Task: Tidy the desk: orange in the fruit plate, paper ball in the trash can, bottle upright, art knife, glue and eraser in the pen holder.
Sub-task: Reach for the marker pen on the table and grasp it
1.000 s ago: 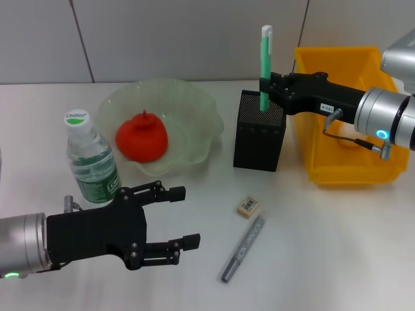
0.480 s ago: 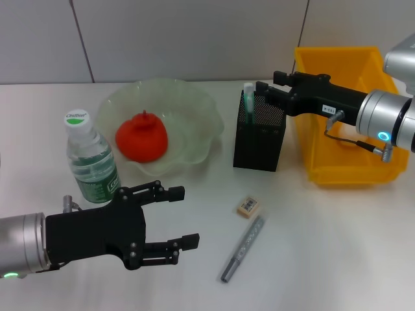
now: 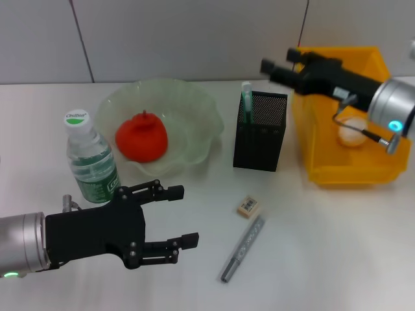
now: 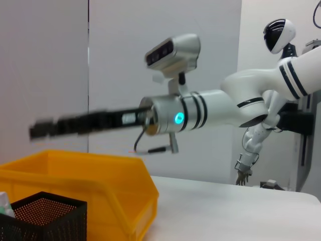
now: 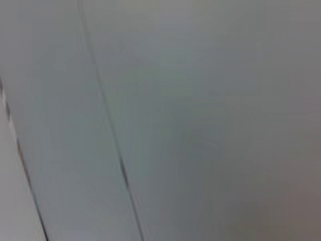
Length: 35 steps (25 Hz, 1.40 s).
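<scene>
The orange [image 3: 141, 137] lies in the pale green fruit plate [image 3: 198, 103]. To its left the bottle [image 3: 91, 159] stands upright. The mint-green glue [image 3: 246, 95] stands inside the black mesh pen holder [image 3: 259, 133], only its top showing. In front of the holder lie the beige eraser [image 3: 248, 206] and the grey art knife [image 3: 243, 248]. The paper ball [image 3: 352, 134] rests in the yellow trash can [image 3: 343, 165]. My right gripper [image 3: 279, 59] hovers open and empty above the gap between holder and bin. My left gripper [image 3: 178, 217] stays open low at the front left, holding nothing.
The left wrist view shows the right arm's gripper [image 4: 40, 131] stretched above the trash can [image 4: 75, 170] and the pen holder [image 4: 42, 213]. The right wrist view shows only grey wall. Bare table lies between the eraser and the bin.
The right gripper let go of the glue, which dropped into the pen holder. It then rose and drew back to the right, towards the trash can. The left arm has not moved.
</scene>
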Available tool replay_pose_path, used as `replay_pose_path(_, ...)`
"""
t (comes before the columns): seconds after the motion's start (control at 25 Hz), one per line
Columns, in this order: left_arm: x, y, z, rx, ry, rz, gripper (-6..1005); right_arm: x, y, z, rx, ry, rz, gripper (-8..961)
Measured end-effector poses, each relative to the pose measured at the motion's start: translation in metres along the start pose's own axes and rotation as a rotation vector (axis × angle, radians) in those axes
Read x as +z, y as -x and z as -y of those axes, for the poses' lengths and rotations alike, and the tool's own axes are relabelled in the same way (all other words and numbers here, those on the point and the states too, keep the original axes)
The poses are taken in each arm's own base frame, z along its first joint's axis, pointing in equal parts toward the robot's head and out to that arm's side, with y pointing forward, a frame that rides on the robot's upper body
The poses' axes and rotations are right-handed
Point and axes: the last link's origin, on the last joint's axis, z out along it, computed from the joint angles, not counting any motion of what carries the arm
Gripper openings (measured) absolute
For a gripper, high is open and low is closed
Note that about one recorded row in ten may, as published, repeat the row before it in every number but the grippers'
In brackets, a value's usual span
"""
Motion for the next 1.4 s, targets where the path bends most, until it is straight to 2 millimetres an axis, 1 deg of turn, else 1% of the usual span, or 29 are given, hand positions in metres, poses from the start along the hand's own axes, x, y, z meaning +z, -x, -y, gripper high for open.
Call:
replay_pose_path(0.04,0.0,0.0,0.0,0.0,-0.001,0.0,810,-0.005,0.005,0.001,0.019,0.007,0.048,771)
replay_pose_path(0.08,0.0,0.0,0.0,0.0,-0.004,0.0,810,-0.019,0.016,-0.003,0.037,0.058,0.133,771)
replay_pose_path(0.12,0.0,0.001,0.001,-0.001,-0.01,0.0,810,-0.019,0.016,-0.003,0.037,0.058,0.133,771)
replay_pose_path(0.16,-0.001,0.001,0.001,-0.004,-0.017,-0.001,810,-0.038,0.023,-0.011,0.033,0.15,0.201,771)
replay_pose_path(0.2,-0.001,0.002,0.001,-0.008,-0.024,-0.004,810,-0.038,0.023,-0.011,0.033,0.15,0.201,771)
replay_pose_path(0.24,-0.002,0.002,0.002,-0.012,-0.032,-0.006,810,-0.048,0.024,-0.013,0.033,0.185,0.218,771)
replay_pose_path(0.28,-0.002,0.003,0.002,-0.015,-0.037,-0.007,810,-0.071,0.026,-0.019,0.036,0.277,0.234,772)
replay_pose_path(0.32,-0.003,0.003,0.002,-0.017,-0.042,-0.009,810,-0.071,0.026,-0.019,0.036,0.277,0.234,772)
replay_pose_path(0.44,-0.004,0.004,0.002,-0.02,-0.047,-0.008,810,-0.104,0.023,-0.023,0.033,0.381,0.19,772)
replay_pose_path(0.48,-0.004,0.004,0.002,-0.022,-0.048,-0.008,810,-0.12,0.019,-0.024,0.024,0.428,0.146,772)
replay_pose_path(0.52,-0.004,0.004,0.003,-0.025,-0.05,-0.007,810,-0.12,0.019,-0.024,0.024,0.428,0.146,772)
replay_pose_path(0.56,-0.004,0.004,0.003,-0.026,-0.053,-0.006,810,-0.134,0.014,-0.024,0.005,0.457,0.085,772)
replay_pose_path(0.6,-0.005,0.005,0.004,-0.03,-0.062,-0.002,810,-0.14,0.011,-0.023,-0.005,0.461,0.055,772)
replay_pose_path(0.76,-0.005,0.005,0.007,-0.042,-0.077,0.007,810,-0.152,0.001,-0.02,-0.038,0.435,-0.036,772)
replay_pose_path(0.92,-0.004,0.004,0.009,-0.059,-0.083,0.011,810,-0.152,-0.001,-0.019,-0.046,0.423,-0.059,773)
replay_pose_path(1.04,-0.004,0.005,0.009,-0.063,-0.085,0.011,810,-0.141,0.011,-0.017,-0.019,0.424,-0.102,773)
replay_pose_path(1.08,-0.005,0.007,0.008,-0.06,-0.087,0.012,810,-0.125,0.027,-0.017,-0.003,0.427,-0.19,773)
replay_pose_path(1.12,-0.005,0.007,0.008,-0.06,-0.087,0.012,810,-0.125,0.027,-0.017,-0.003,0.427,-0.19,772)
replay_pose_path(1.16,-0.005,0.008,0.007,-0.058,-0.086,0.015,810,-0.118,0.035,-0.017,0.001,0.426,-0.243,772)
replay_pose_path(1.2,-0.006,0.009,0.006,-0.057,-0.083,0.019,810,-0.098,0.053,-0.019,-0.001,0.414,-0.381,772)
replay_pose_path(1.28,-0.006,0.01,0.004,-0.054,-0.081,0.021,810,-0.078,0.067,-0.021,0.004,0.38,-0.519,771)
replay_pose_path(1.32,-0.006,0.01,0.004,-0.054,-0.081,0.021,810,-0.078,0.067,-0.021,0.004,0.38,-0.519,771)
replay_pose_path(1.4,-0.007,0.011,0.002,-0.047,-0.079,0.021,810,-0.054,0.081,-0.024,0.0,0.341,-0.651,771)
